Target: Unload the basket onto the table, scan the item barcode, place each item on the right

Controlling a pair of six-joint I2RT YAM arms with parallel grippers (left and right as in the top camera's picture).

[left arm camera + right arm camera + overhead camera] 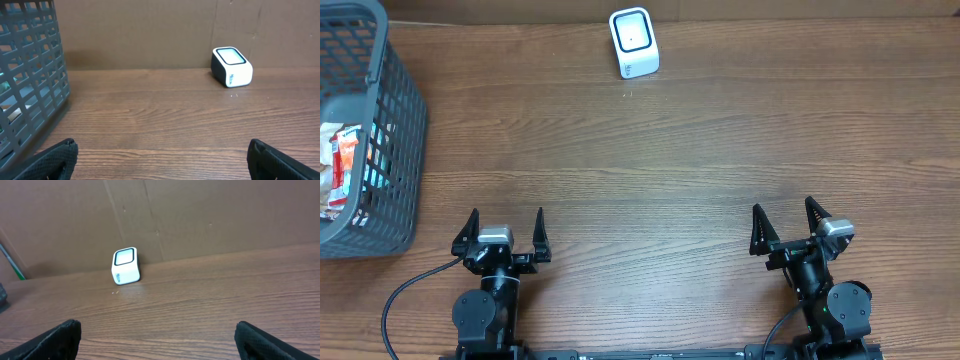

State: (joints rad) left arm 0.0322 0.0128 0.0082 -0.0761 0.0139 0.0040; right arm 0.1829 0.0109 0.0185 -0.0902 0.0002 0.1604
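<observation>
A white barcode scanner [634, 43] with a dark-rimmed pale window stands at the table's far edge, also seen in the left wrist view [231, 66] and the right wrist view [125, 266]. Packaged items [342, 170] in red, white and orange lie inside the grey basket [395, 130] at the left; no barcode shows on them. My left gripper [506, 230] rests open near the front left with nothing between its fingers. At the front right my right gripper [787, 221] is open too and empty.
The basket's mesh wall [30, 75] fills the left of the left wrist view. A brown cardboard wall [200, 215] runs behind the table's far edge. Bare wooden tabletop [650, 170] stretches between grippers and scanner.
</observation>
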